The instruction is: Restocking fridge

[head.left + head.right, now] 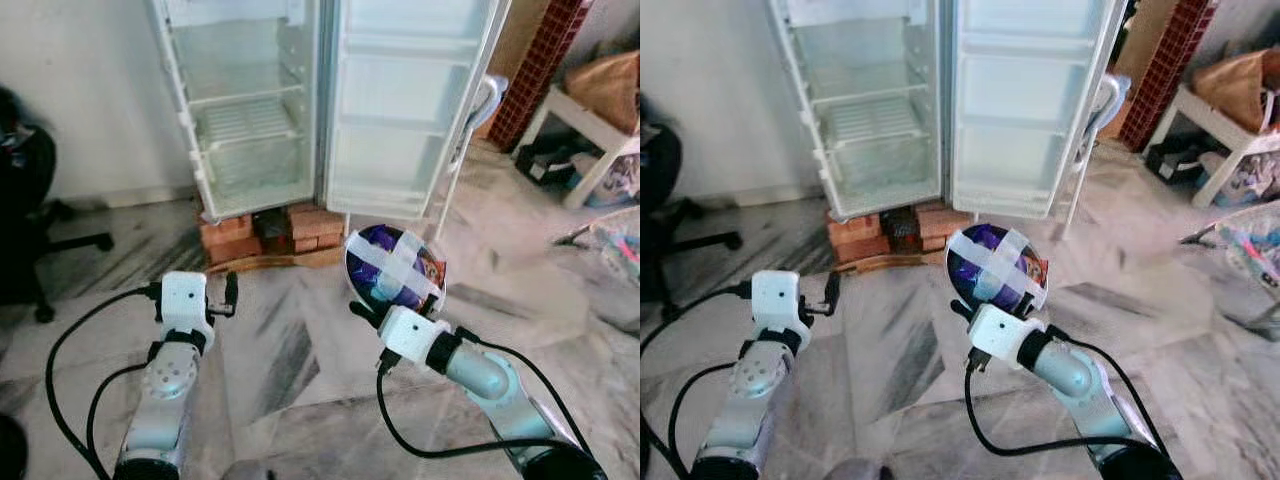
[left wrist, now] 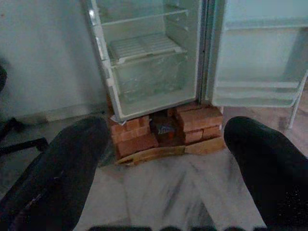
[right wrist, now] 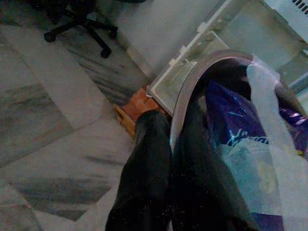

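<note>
A white fridge stands ahead with its door swung wide, its shelves bare. It rests on red bricks. My right gripper is shut on the rim of a metal bowl. The bowl holds a purple packet and is crossed with white tape; it is tipped upright in front of me, well short of the fridge. In the right wrist view one black finger lies outside the bowl's rim and the other inside. My left gripper is on the left, open and holding nothing, its fingers framing the fridge.
A black office chair stands at the left by the wall. A white bench with bags and clutter sits at the right, beside a red brick pillar. Marble floor stretches between me and the fridge.
</note>
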Motion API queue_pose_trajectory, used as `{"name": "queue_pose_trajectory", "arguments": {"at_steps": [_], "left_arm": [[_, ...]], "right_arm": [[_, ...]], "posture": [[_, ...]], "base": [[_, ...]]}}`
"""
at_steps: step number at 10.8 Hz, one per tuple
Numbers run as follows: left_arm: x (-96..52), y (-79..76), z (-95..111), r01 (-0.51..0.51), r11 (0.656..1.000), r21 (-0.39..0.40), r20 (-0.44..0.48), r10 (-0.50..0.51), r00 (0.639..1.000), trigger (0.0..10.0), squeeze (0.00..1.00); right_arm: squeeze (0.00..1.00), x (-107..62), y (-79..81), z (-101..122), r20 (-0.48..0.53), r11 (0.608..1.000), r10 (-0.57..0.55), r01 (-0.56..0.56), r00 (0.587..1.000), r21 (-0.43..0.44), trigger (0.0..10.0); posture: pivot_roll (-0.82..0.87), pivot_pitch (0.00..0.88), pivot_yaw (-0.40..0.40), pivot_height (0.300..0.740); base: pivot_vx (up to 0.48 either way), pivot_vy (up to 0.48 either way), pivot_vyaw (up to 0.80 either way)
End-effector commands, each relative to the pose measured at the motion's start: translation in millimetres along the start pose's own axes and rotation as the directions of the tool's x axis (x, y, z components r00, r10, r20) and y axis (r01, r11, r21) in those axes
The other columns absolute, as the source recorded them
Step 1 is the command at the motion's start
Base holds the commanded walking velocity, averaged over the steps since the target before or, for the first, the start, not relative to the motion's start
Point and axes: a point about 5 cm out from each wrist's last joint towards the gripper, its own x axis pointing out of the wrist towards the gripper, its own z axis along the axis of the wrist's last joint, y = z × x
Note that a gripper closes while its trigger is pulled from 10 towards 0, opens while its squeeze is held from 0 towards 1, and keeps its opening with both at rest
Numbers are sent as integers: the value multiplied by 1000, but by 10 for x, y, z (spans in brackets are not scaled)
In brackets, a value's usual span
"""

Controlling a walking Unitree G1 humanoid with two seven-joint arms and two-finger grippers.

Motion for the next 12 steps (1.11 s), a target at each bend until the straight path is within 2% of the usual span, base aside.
{"name": "queue_pose_trajectory", "arguments": {"at_steps": [1,4,9,12], "left_arm": [[-8,22,29,-2,1000,2,12,2,1000,10000,0],[-40,39,-16,-6,1000,3,-8,6,1000,10000,0],[-33,0,-34,4,1000,18,-27,-4,1000,10000,0],[-14,-14,-27,9,999,37,-31,-8,999,10000,0]], "right_arm": [[0,20,-62,77,45,1000,-9,10,999,-26,10000],[0,19,-36,87,49,999,20,-19,999,-29,10000],[0,20,-69,59,24,999,16,-15,1000,-40,10000],[0,30,-82,51,12,998,17,-16,1000,-64,10000]], "posture": [[108,53,-39,740],[107,61,-46,740],[103,66,-51,740],[102,65,-51,740]], "base": [[307,270,0],[308,290,733],[290,340,0],[415,0,0]]}}
